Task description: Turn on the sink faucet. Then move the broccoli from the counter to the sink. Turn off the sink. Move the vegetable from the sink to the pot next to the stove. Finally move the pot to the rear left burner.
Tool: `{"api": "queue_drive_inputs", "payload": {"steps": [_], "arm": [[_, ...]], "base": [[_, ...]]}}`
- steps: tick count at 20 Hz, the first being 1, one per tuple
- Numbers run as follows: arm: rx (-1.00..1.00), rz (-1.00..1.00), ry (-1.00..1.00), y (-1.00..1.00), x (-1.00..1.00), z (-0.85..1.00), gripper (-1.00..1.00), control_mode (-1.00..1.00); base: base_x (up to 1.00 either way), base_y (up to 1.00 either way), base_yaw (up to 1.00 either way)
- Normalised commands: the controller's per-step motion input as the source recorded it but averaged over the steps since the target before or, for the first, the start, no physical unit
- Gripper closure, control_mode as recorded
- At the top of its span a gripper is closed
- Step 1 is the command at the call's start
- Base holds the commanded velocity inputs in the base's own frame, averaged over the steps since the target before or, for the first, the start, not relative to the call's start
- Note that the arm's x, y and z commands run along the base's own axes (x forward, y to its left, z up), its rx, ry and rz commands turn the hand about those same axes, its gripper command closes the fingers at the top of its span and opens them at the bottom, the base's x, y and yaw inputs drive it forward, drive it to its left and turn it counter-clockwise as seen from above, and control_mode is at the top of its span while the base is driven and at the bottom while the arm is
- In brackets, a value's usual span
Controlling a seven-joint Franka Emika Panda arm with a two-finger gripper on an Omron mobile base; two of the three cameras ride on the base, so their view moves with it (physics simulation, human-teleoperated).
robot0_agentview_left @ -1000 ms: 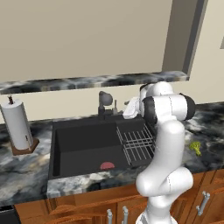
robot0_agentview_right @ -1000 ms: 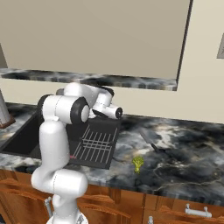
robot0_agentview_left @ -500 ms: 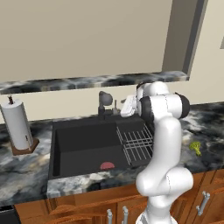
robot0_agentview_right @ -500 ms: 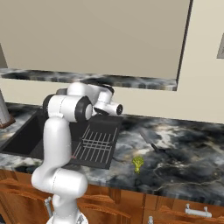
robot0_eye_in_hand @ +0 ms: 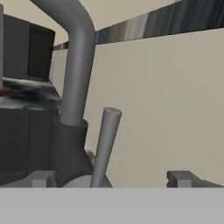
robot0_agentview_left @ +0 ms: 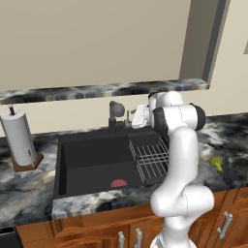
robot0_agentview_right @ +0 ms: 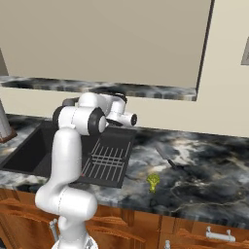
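While the counter (robot0_agentview_right: 204, 175) stretched across the whole width of both base views, the sink (robot0_agentview_left: 97, 162) sat sunk into it, dark and dry, with a wire rack (robot0_agentview_left: 151, 160) at its right side and a small red thing (robot0_agentview_left: 118, 183) on its floor that could not be identified. No water showed, so step 1, turning on the faucet, was judged to be the one in hand and not yet done.

At the back edge of the sink stood the faucet (robot0_eye_in_hand: 76, 65), its curved grey spout rising from a dark base. Just beside that base the lever (robot0_eye_in_hand: 106, 144) stood nearly upright, leaning a little in the hand view. The gripper (robot0_eye_in_hand: 113, 178) hovered close in front of it, fingers (robot0_eye_in_hand: 41, 178) spread wide apart and holding nothing, the lever standing between them but nearer the left one, not touched as far as could be told.

The broccoli (robot0_agentview_right: 153, 181) lay on the counter to the right of the sink, well apart from the arm.

Next, the move probably called for a short advance so that 1 finger or both bore on the lever, then a push to swing it. A glancing contact might slip off the slim rod.
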Motion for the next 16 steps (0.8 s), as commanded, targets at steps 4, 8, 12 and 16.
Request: {"api": "queue_drive_inputs", "payload": {"steps": [4, 8, 12, 16], "arm": [[0.01, 0.04, 0.00, 0.12, 0.14, -0.08, -1.00, -1.00], [0.01, 0.04, 0.00, 0.13, 0.08, -0.02, -1.00, -1.00], [0.00, 0.02, 0.01, 0.21, 0.05, 0.00, -1.00, -1.00], [0.01, 0.01, 0.02, 0.25, 0.01, 0.00, -1.00, -1.00]], "base": [[0.00, 0.00, 0.00], [0.00, 0.00, 0.00], [0.00, 0.00, 0.00], [0.00, 0.00, 0.00]]}}
